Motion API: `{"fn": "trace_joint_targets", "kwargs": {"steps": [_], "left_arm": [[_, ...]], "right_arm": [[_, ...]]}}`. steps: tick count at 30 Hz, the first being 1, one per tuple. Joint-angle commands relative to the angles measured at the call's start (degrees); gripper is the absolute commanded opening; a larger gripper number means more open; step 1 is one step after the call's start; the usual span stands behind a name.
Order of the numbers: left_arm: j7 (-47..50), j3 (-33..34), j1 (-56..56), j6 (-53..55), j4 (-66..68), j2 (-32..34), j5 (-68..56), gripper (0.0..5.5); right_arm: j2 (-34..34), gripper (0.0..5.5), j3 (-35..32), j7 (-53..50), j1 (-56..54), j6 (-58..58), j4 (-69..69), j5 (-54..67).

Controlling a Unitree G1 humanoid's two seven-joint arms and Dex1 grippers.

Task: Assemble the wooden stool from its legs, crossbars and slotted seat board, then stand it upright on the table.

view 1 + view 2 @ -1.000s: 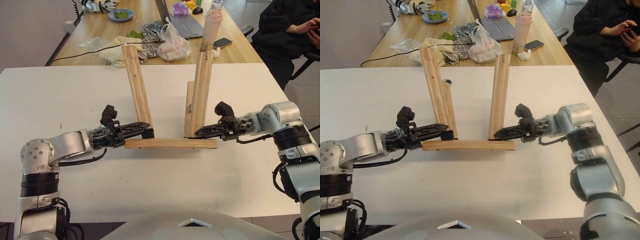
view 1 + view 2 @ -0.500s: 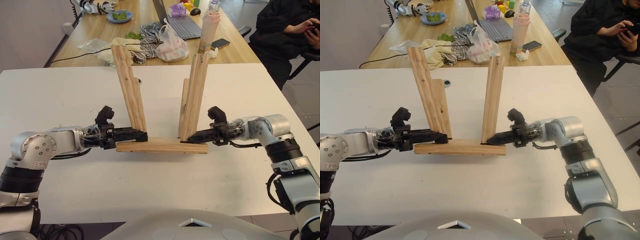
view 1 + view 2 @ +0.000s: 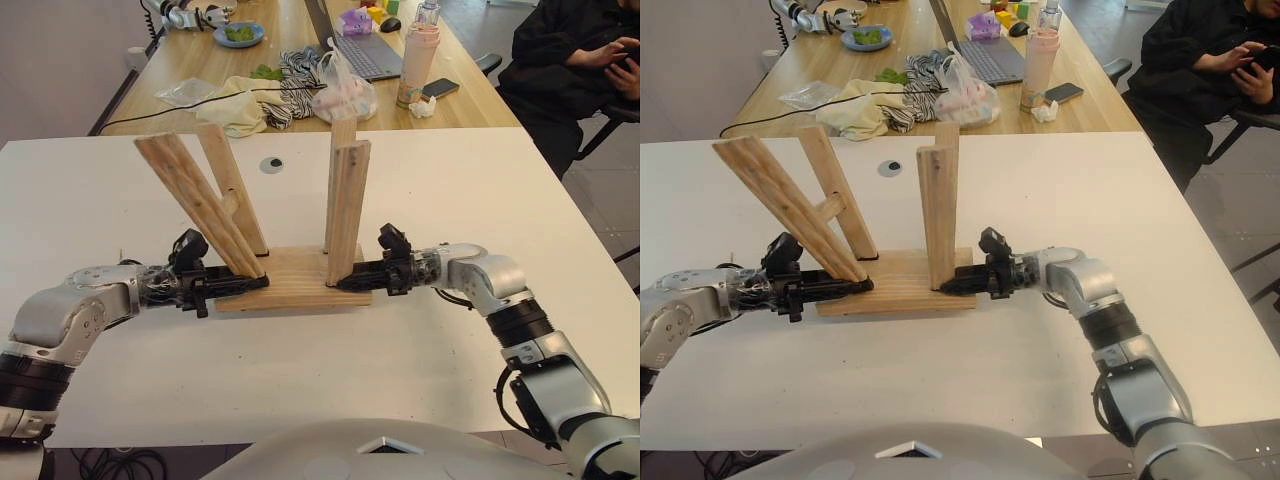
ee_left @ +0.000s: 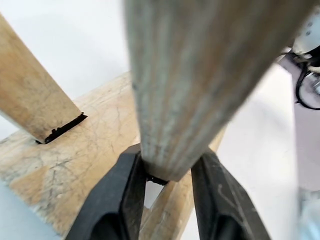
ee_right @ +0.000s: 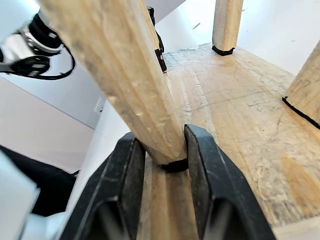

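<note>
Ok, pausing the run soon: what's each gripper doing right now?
Left gripper: shut on the near left leg, at its base.
Right gripper: shut on the near right leg, at its base.

Reaching in low from the left with the left arm (image 3: 80, 312), holding the forearm nearly level and bending the elbow out wide. Pinching the left gripper (image 3: 252, 283) around the foot of the slanted leg (image 3: 195, 195), pressing both black fingers (image 4: 125, 190) against its sides. Reaching in from the right with the right arm (image 3: 482, 282), bending the elbow and pointing the wrist inward. Clamping the right gripper (image 3: 345, 284) on the base of the upright leg (image 3: 348, 205), hugging the wood with both fingers (image 5: 127, 175).
</note>
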Motion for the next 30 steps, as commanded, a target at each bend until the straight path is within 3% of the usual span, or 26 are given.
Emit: {"fn": "trace_joint_targets", "kwargs": {"steps": [1, 7, 15, 26, 28, 30], "left_arm": [[0.11, -4.74, 5.17, -4.42, 8.31, -0.76, 12.44, 1.15], [-4.52, -4.57, 2.07, -10.83, 12.17, -0.11, 16.71, 1.08], [-8.87, -5.65, -2.15, -13.5, 15.04, -1.39, 23.85, 0.0], [-6.33, -3.64, -3.19, -25.98, 20.9, -0.4, 34.38, 0.0], [-12.38, -2.27, -2.96, -21.72, 17.93, 3.14, 31.33, 0.26], [-19.43, -0.11, -1.7, -8.68, 9.11, 8.3, 23.86, 0.59]], "right_arm": [[0.66, 1.08, 3.22, -7.69, 6.79, 2.29, 9.84, -7.5], [-1.6, 1.09, 4.53, -7.26, 8.75, -3.49, 6.59, -10.57], [-2.62, 1.13, 5.24, -7.7, 7.06, -9.96, 8.94, -16.3], [-3.02, 1.13, 4.83, -10.78, 8.81, -11.63, 8.82, -18.05], [-3.48, 1.13, 4.6, -11.58, 9.39, -12.34, 8.74, -18.28], [-3.34, 1.13, 3.79, -13.24, 9.95, -12.82, 8.82, -18.17]]}}
